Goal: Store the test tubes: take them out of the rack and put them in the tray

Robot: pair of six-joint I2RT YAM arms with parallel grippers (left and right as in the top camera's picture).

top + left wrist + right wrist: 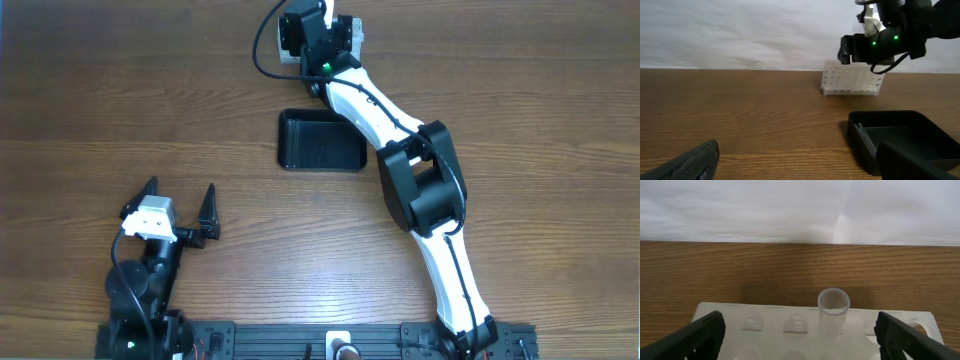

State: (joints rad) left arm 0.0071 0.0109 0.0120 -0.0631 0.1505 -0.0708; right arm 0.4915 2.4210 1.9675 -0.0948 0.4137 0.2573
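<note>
We held our right gripper (800, 330) wide open above the test tube (833, 311) standing in the rack (730, 316). It seemed off-centre, so closing could shove the tube sideways and tip the rack.

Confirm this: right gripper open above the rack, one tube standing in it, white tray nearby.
Not quite: the tray is black, not white, as the top view shows. The right gripper is open above the rack, one tube standing in it.
</note>
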